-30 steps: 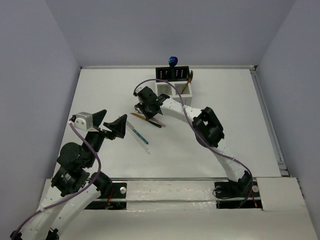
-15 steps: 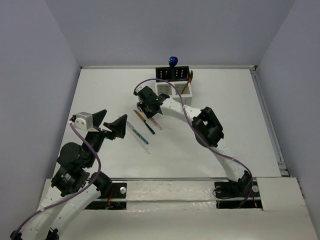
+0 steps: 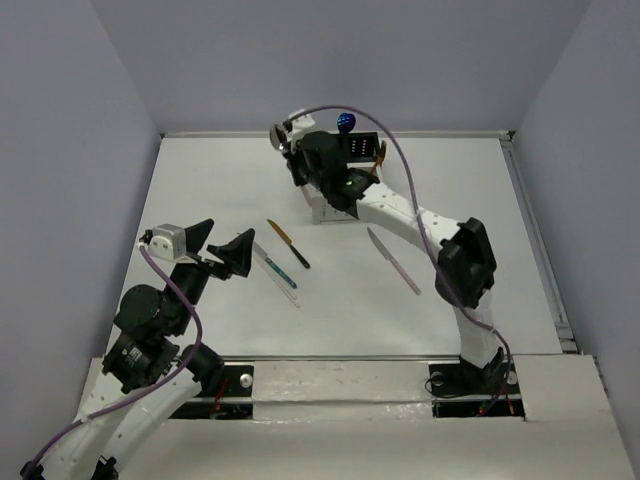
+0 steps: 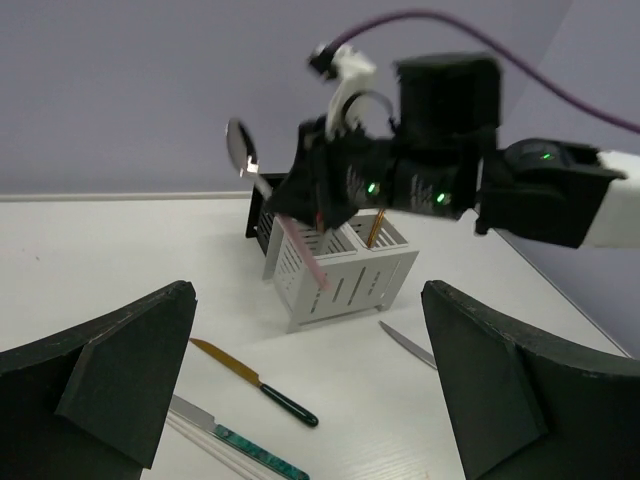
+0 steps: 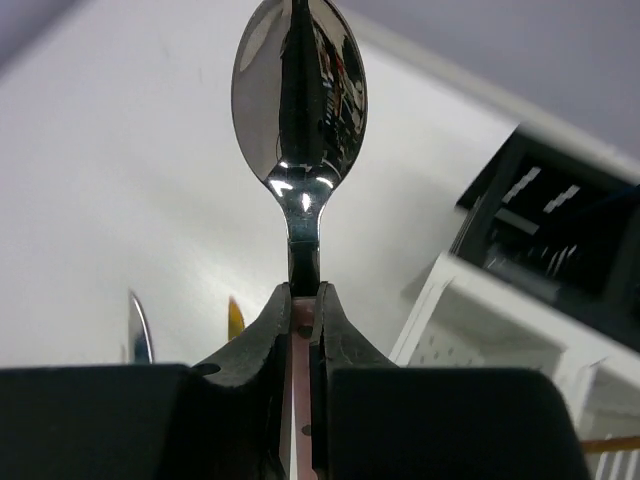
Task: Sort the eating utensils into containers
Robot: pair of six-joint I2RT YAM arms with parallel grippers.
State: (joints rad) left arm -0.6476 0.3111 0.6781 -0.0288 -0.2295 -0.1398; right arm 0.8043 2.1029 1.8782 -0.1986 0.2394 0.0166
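My right gripper (image 5: 300, 300) is shut on a pink-handled spoon (image 5: 299, 90) and holds it up in the air, bowl upward. In the left wrist view the spoon (image 4: 240, 148) hangs in front of the caddy (image 4: 345, 275), its handle slanting down past the white compartments. In the top view the right gripper (image 3: 308, 165) is over the caddy's (image 3: 331, 212) left side. My left gripper (image 3: 220, 245) is open and empty, above the table near a teal-handled knife (image 3: 275, 265). A gold-bladed, black-handled knife (image 3: 287, 243) and a pinkish knife (image 3: 393, 260) lie on the table.
A blue utensil end (image 3: 346, 122) and an orange-handled one (image 3: 381, 152) stand in the caddy's compartments. A thin white stick (image 3: 283, 288) lies beside the teal knife. The table's back wall is right behind the caddy.
My right gripper has risen from the table with the spoon and swung back towards the caddy. The pinkish knife now shows at the right. The left arm has not moved.
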